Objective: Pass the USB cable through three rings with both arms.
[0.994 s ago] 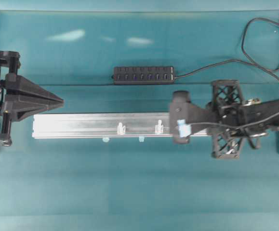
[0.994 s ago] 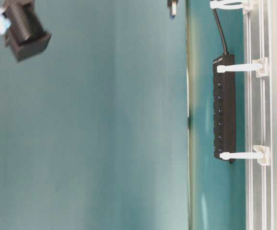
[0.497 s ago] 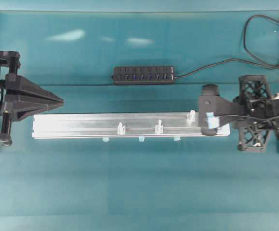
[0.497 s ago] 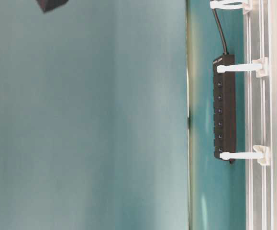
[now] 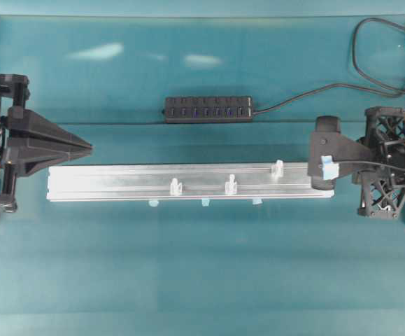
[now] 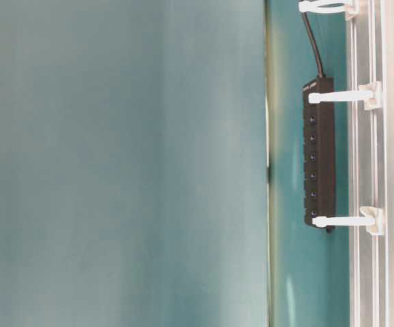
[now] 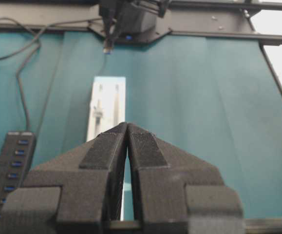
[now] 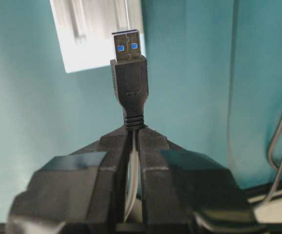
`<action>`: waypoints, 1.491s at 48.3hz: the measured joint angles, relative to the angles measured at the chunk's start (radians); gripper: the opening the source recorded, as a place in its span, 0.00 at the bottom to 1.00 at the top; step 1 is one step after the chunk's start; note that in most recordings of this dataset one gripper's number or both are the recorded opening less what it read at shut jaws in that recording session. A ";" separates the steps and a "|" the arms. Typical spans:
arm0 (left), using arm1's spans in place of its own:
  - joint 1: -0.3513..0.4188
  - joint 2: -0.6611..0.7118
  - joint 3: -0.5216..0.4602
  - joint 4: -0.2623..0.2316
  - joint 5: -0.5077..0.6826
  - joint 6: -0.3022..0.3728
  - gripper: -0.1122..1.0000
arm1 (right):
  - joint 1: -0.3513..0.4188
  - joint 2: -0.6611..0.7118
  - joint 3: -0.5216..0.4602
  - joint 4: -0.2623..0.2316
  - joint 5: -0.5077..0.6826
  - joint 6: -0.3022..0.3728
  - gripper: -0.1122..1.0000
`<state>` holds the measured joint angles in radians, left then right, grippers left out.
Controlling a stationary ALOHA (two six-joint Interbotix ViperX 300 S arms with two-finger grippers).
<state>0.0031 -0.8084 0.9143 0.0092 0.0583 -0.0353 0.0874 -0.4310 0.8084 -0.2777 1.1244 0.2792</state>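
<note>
The USB cable's black plug point(image 8: 129, 73) sticks out beyond the tips of my right gripper point(image 8: 132, 129), which is shut on the cord just behind it. From overhead, the right gripper point(image 5: 321, 159) hovers at the right end of the silver rail point(image 5: 118, 182), and its body hides the plug. On the rail, three whitish rings stand upright: left point(image 5: 175, 186), middle point(image 5: 231, 185) and right point(image 5: 278, 169). No cord runs through any of them. Off the rail's left end, my left gripper point(image 5: 89, 147) point(image 7: 127, 125) is shut on nothing.
A black multi-port hub point(image 5: 208, 109) lies behind the rail, and its cord point(image 5: 293, 101) loops to the back right corner. Small pale blue tabs point(image 5: 153, 204) sit along the rail's front edge. The table-level view shows rings point(image 6: 339, 97), hub point(image 6: 319, 153) and rail point(image 6: 380, 204) only.
My right arm has drawn back to the right with the plug, from over the right ring to the rail's end, uncovering that ring and leaving the table-level view. The left arm is still.
</note>
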 measured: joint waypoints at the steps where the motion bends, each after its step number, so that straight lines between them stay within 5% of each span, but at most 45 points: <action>1: 0.000 0.000 0.000 0.002 0.002 0.000 0.21 | 0.000 -0.003 0.005 0.000 -0.002 0.003 0.02; 44: 0.002 0.005 -0.011 0.000 0.002 -0.002 0.21 | -0.067 0.078 0.123 -0.002 -0.342 0.046 0.02; 72: 0.005 0.006 -0.012 0.002 0.000 -0.002 0.21 | -0.100 0.141 0.121 -0.025 -0.425 0.044 0.02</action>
<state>0.0077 -0.8023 0.9020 0.0107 0.0583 -0.0368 -0.0123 -0.2899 0.9296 -0.3022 0.6995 0.3237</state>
